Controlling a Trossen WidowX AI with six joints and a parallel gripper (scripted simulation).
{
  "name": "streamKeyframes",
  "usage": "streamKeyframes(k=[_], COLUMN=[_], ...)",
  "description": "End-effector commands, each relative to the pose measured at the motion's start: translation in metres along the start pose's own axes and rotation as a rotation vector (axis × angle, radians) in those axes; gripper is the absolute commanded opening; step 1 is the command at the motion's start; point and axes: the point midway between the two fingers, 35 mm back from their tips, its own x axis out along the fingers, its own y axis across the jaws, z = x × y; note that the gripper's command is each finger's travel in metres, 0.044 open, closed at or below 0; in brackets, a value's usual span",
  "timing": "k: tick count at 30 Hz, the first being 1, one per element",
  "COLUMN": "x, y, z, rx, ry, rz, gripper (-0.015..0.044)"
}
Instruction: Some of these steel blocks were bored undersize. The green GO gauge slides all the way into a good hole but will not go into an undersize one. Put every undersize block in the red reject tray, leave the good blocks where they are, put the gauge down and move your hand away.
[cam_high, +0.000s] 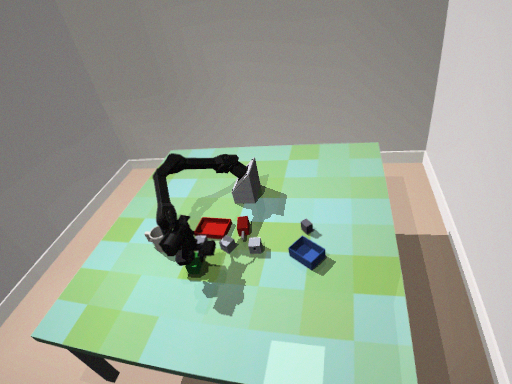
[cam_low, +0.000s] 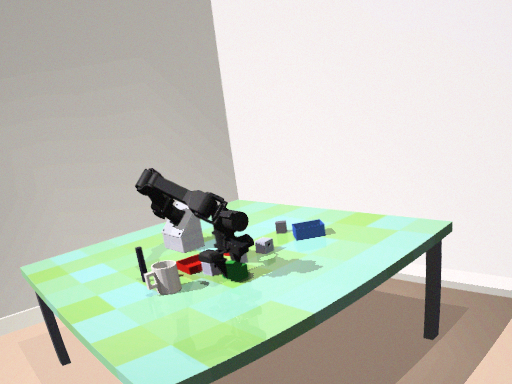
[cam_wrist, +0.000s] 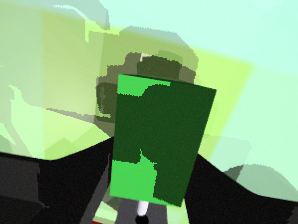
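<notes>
A plain, grey-walled room — bare but for one green patchwork-topped table (cam_high: 320, 315) (cam_low: 320, 290)

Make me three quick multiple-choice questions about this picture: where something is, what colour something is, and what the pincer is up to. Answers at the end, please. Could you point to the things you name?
1. In the exterior view, what is the black rod (cam_low: 141, 264) next to?
A. The blue tray
B. The white mug (cam_high: 156, 234) (cam_low: 167, 279)
C. The robot's base

2. What colour is the tray (cam_high: 300, 258) (cam_low: 308, 231) nearest the small dark grey cube (cam_high: 307, 226) (cam_low: 281, 227)?
A. Red
B. Yellow
C. Blue

3. What is the pincer (cam_high: 195, 253) (cam_low: 227, 258) (cam_wrist: 152, 141) doing?
A. Standing open with nothing in it
B. Holding the mug
C. Shut on the green gauge (cam_high: 194, 266) (cam_low: 236, 270) (cam_wrist: 160, 135)

Answers:
1: B, the rod stands just behind the mug.
2: C, the blue tray sits beside that cube in both room views.
3: C, the wrist view shows the gauge between the two dark fingers.
</notes>
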Motion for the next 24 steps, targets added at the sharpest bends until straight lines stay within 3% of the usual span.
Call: streamKeyframes(k=[1, 24], x=[-0.0059, -0.0075], y=[-0.0041, -0.0048], z=[-0.0017, 0.0015], rx=[0.005, 0.005], ry=[-0.014, -0.014], rz=[-0.002, -0.002], gripper=[0.0, 0.0])
